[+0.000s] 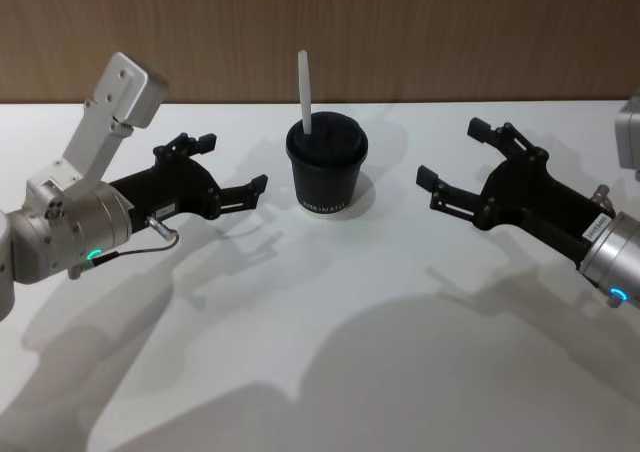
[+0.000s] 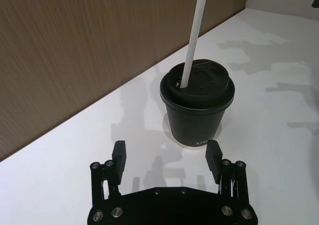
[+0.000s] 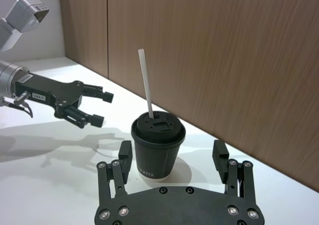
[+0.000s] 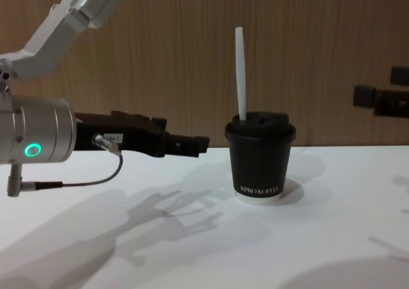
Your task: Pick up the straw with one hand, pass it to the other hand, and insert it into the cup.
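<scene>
The straw (image 1: 304, 90) stands in the cup (image 1: 327, 167), and both pincers hang nearby with nothing in them.

The small black cup sits on the white table (image 1: 330, 352), close to the brown wood wall (image 1: 400, 32) behind it. The white straw goes down through the black lid (image 4: 259, 124) and pokes up high above it, leaning a little. The left pincer (image 1: 232, 168) floats just above the table on the left side of the cup, near it but not touching. Its fingers (image 2: 119, 157) are spread wide apart and it grips nothing. The right pincer (image 1: 456, 158) floats on the right side of the cup, a bit farther off. Its fingers (image 3: 125, 154) are spread wide too and it grips nothing. Both point in at the cup.
</scene>
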